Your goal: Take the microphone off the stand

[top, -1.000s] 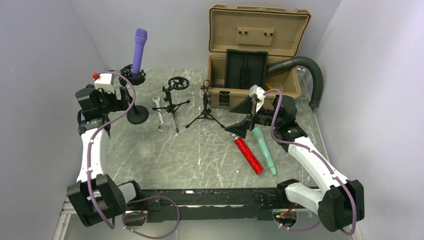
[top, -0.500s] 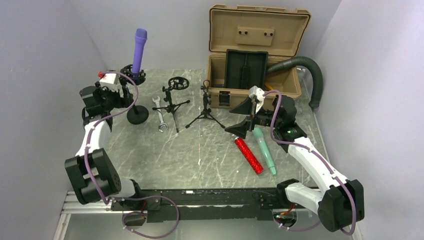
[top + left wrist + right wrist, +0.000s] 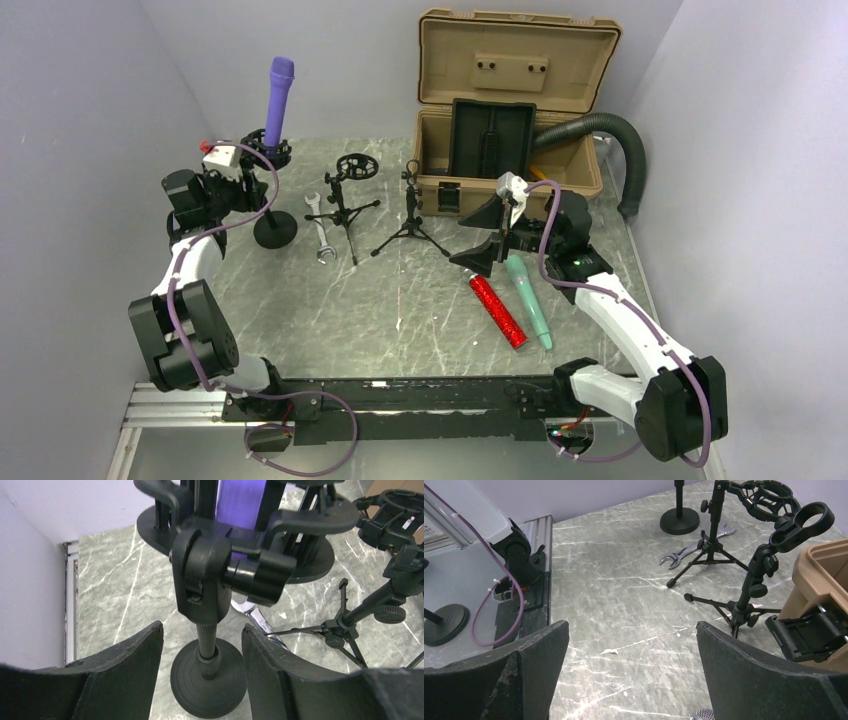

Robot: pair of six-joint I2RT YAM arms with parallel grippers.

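Note:
The purple microphone [image 3: 278,100] stands upright in a black shock mount [image 3: 266,152] on a stand with a round base [image 3: 274,232] at the back left. In the left wrist view the microphone [image 3: 239,502] sits in the mount above the stand's pole [image 3: 207,645]. My left gripper [image 3: 243,190] is open, with the pole between its jaws [image 3: 202,626] and not touching them. My right gripper [image 3: 478,235] is open and empty near the table's middle right [image 3: 631,625].
A red microphone [image 3: 497,310] and a teal microphone [image 3: 528,300] lie under the right gripper. Two small tripod stands [image 3: 345,205] [image 3: 410,215] and a wrench [image 3: 320,228] sit mid-table. An open tan case [image 3: 510,110] and a black hose [image 3: 625,150] are at the back right.
My left arm has swung toward the back and brought its open gripper down around the stand's pole. The right arm has not moved.

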